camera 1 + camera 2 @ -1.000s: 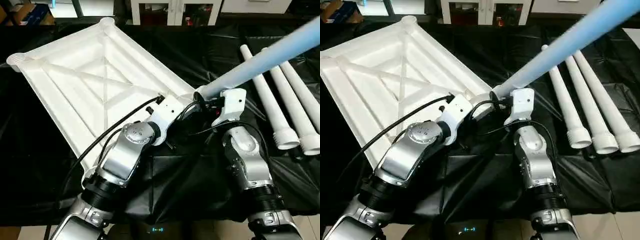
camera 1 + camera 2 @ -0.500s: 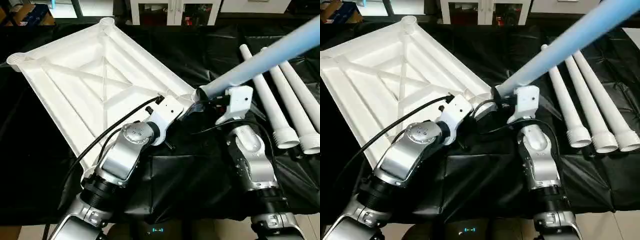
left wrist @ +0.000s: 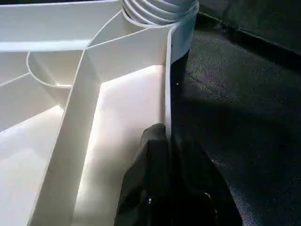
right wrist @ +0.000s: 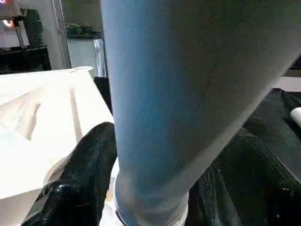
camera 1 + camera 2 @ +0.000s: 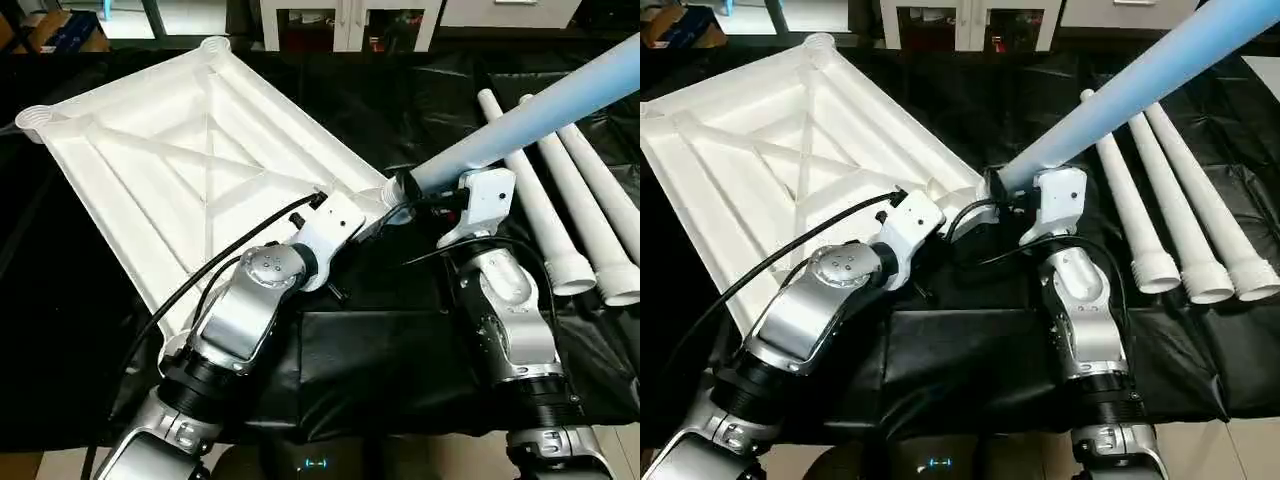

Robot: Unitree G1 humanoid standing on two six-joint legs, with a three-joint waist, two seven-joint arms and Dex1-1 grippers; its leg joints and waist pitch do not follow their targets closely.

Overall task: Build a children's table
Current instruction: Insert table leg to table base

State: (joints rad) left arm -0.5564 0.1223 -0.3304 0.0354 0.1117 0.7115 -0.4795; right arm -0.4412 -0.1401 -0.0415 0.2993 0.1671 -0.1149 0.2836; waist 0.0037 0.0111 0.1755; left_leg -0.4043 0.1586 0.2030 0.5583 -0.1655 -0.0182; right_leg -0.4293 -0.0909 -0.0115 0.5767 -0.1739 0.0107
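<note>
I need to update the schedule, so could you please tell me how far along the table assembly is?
Early: the tabletop lies underside up. The right pincer holds the first leg at a corner socket while the left pincer pinches the rim. Three legs wait on the cloth.

upturned tabletop (image 5: 180, 170), leg (image 5: 530, 120) in socket

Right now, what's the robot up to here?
It is fitting a leg to the children's table. The white top lies underside up on black sheeting. The left gripper is pinched shut on the top's rim near a corner socket. The right gripper holds one tube leg with its threaded end at that socket, the leg slanting up and away. Three more legs lie side by side on the sheeting to the right.
</note>
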